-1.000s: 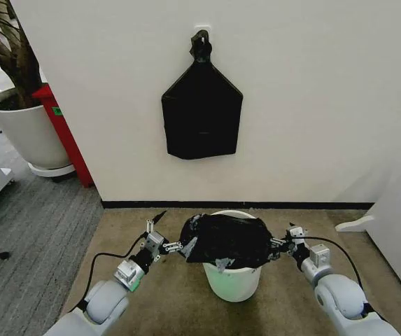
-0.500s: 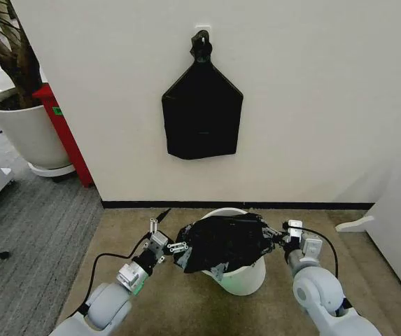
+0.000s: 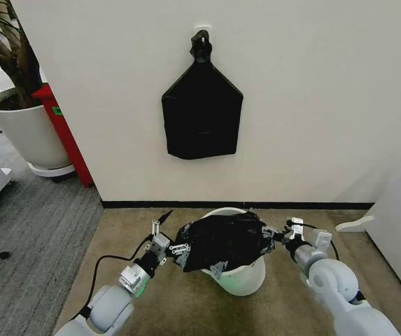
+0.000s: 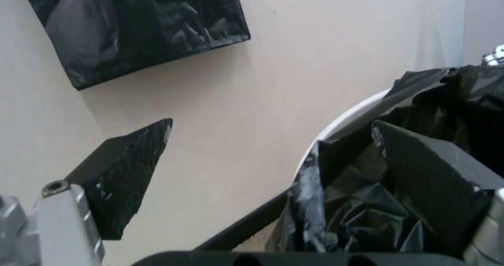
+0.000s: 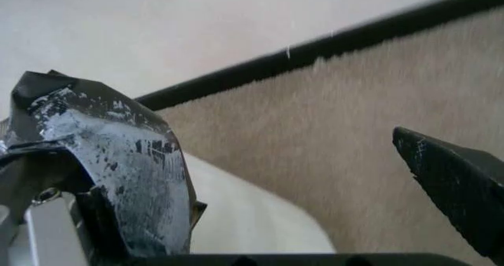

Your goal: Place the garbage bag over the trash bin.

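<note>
Two grippers: one on either side of the trash bin (image 3: 238,278), level with its rim.
Trash bin: cream-white, round, standing on tan carpet (image 3: 165,301) just in front of the wall's black baseboard (image 3: 305,205); far rim bare and visible, near wall visible under the bag.
Garbage bag (image 3: 226,240): glossy black, crumpled, draped across the bin's mouth, covering most of the opening and spilling over the bin's left and right edges; not pulled down evenly around the rim.
Left gripper (image 3: 175,246): at the bin's left side, touching the bag's left edge.
Left jaws: spread wide in the left wrist view, one finger standing free against the wall, the other pressed against bunched bag plastic (image 4: 370,207); white bin rim (image 4: 346,117) curving behind the plastic.
Right gripper (image 3: 279,237): at the bin's right side, against the bag's right edge.
Right jaws: wide apart in the right wrist view, one finger wrapped in scuffed black bag film (image 5: 118,154), the other free over the carpet (image 5: 331,118); bin wall (image 5: 244,210) just beside the wrapped finger.
Black bundle (image 3: 201,112): flat, smooth, knotted at top, hanging on the wall straight above the bin, well apart from it.
Plant pot (image 3: 24,129): large, white, far to the bin's left, beside a red panel (image 3: 64,129).
</note>
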You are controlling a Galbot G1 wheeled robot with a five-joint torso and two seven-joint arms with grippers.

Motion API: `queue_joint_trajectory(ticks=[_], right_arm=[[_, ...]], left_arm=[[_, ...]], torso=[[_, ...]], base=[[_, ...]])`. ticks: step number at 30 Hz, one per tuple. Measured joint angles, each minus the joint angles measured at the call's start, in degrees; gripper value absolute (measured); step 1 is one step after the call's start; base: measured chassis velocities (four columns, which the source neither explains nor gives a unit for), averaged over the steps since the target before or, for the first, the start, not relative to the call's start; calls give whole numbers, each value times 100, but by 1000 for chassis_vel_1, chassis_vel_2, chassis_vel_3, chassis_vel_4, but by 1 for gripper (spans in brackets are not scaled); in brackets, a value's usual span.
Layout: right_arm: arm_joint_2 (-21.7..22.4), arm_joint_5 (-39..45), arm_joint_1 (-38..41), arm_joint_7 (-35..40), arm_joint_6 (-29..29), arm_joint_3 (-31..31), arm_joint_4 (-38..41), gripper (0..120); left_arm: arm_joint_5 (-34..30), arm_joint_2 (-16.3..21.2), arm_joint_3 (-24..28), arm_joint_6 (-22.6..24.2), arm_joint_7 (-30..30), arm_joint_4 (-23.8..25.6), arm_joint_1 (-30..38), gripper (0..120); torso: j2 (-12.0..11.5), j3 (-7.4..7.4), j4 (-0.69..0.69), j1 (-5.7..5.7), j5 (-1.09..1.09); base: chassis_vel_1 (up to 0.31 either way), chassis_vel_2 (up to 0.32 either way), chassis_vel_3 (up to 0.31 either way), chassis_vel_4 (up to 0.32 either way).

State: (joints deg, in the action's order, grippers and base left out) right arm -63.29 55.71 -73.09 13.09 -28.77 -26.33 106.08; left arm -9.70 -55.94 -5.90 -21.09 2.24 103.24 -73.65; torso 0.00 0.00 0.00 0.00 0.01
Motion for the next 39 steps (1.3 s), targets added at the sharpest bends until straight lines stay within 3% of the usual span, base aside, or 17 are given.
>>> queue_joint_trajectory(ticks=[8, 13, 25, 39], right_arm=[[69, 1327, 92, 530, -602, -165, 82, 100], [44, 2452, 566, 1546, -757, -189, -268, 100], [37, 3808, 656, 2442, -1220, -534, -143, 100], [117, 3679, 874, 3472, -1216, -355, 353, 100]], left_arm=[[-99, 27, 0, 53, 2, -68, 70, 100], [-204, 19, 26, 109, 3, -202, 216, 100], [-229, 53, 73, 146, 6, -275, 307, 100], [-225, -75, 53, 155, 7, -326, 288, 100]], torso=[[0, 0, 0, 0, -1], [0, 0, 0, 0, -1], [0, 0, -1, 0, -1], [0, 0, 0, 0, -1]], base=[[0, 0, 0, 0], [0, 0, 0, 0], [0, 0, 0, 0], [0, 0, 0, 0]])
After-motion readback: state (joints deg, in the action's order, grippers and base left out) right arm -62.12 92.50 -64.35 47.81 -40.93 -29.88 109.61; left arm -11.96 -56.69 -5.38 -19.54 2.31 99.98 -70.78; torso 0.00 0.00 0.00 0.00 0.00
